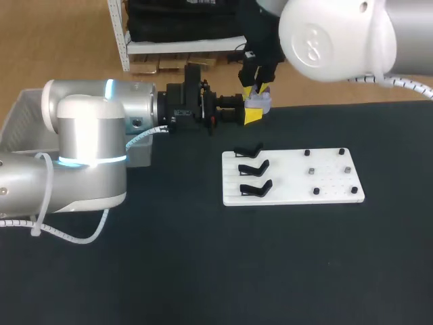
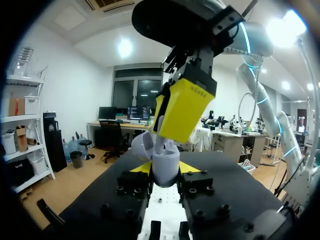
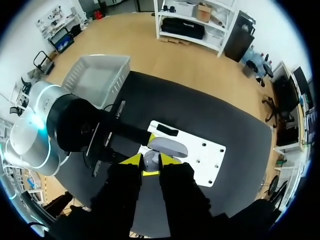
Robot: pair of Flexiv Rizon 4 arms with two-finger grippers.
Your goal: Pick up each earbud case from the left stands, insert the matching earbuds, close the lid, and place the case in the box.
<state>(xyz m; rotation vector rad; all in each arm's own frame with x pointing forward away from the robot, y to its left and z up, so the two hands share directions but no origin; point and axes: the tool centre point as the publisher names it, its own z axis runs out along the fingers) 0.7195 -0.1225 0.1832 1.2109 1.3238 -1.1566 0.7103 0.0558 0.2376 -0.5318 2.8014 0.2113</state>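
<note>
- left claw (image 2: 165, 168) is clamped on the earbud case (image 2: 166, 160), one yellow tip on each side of the lower body, holding it up off the worktop (image 1: 203, 271) near the far left corner of the white board (image 1: 291, 184)
- right claw (image 3: 150, 161) comes straight down onto the same case, right at its open mouth. honestly can't tell if it's open, closed or pinching an earbud, too crowded there
- the case looks like a small, smooth, rounded plastic shell, so my guess is light, stiff and a bit slippery. gripping low on the sides like the left claw does seems right, since it leaves the lid (image 2: 144, 145) free
- the lid is flipped open. I'd treat its hinge as the weak bit, so press it shut gently from above rather than squeeze
- what's inside the case? can't see into it from any view
- the three black stands (image 1: 254, 168) on the board's left side have nothing on them. the small dark pegs (image 1: 311, 172) on the right half are too tiny to say if earbuds sit there
- box (image 3: 102, 58) is the grey bin at the worktop's far left corner, well apart from the case, and I don't see any case in the part that shows
</note>
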